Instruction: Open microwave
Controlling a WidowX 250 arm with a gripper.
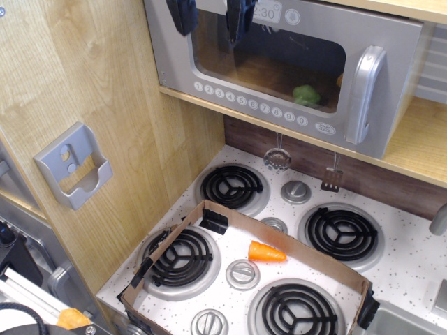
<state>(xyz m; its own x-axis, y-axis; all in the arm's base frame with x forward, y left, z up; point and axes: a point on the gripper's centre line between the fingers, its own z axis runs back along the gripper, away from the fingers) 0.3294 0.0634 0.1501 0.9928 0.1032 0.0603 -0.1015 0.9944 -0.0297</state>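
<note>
The silver-grey toy microwave [209, 77] sits on a wooden shelf at the top of the view. Its door is closed, with a clear window, a row of round number buttons [251, 105], a clock display [267, 12] and a chunky silver handle [364, 94] at the right. A green item [306, 95] shows inside through the window. My gripper [211, 15] hangs at the top edge in front of the door's upper left. Its two dark fingers [183, 14] stand apart and hold nothing. It is well left of the handle.
A toy stove [419, 258] with black coil burners lies below. A cardboard frame [230, 218] rests on it with an orange carrot [266, 252] inside. A grey plastic bracket [73, 165] is fixed to the wooden side wall. Small utensils [277, 159] hang under the shelf.
</note>
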